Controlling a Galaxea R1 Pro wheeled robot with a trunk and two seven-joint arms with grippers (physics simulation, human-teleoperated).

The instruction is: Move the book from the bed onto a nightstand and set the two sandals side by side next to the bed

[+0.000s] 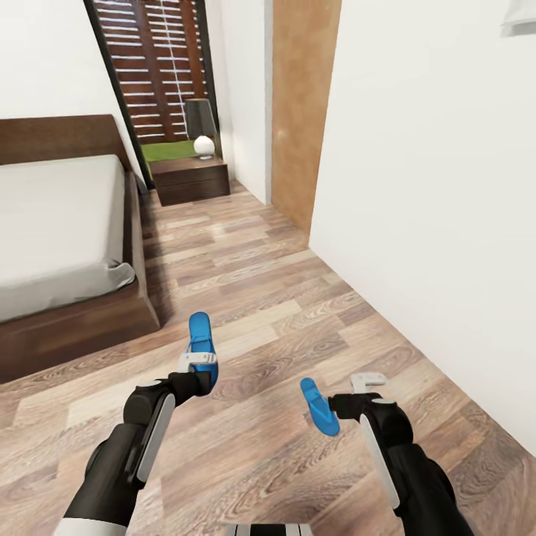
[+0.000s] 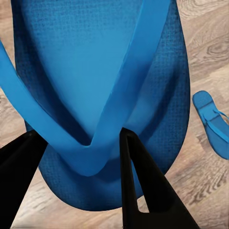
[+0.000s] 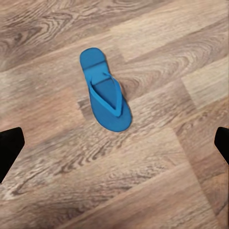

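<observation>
One sandal (image 2: 100, 95) is hanging in my left gripper (image 1: 199, 362), whose black fingers (image 2: 138, 181) are pinching its strap, so the sole is being held above the wood-plank floor (image 1: 298, 313). The other sandal (image 1: 318, 406) is lying flat on those planks just beside my right gripper (image 1: 368, 383); from that wrist I am seeing it (image 3: 105, 90) well below, with both fingertips standing far apart at the frame's edges, so that hand is spread wide and carrying nothing. In the left wrist picture the same floor sandal (image 2: 213, 123) is showing past the held one.

Further on, I am looking at the bed (image 1: 67, 223) to my left, its grey mattress sitting on a dark wood frame, cut off by the picture's edge. A white wall (image 1: 432, 223) is running along my right, with a brown wooden panel (image 1: 301, 104) beyond it. Farthest off, a nightstand (image 1: 190, 177) is standing by the headboard, bearing a small white round object (image 1: 204, 145) I am unable to identify, before a slatted window (image 1: 160, 67).
</observation>
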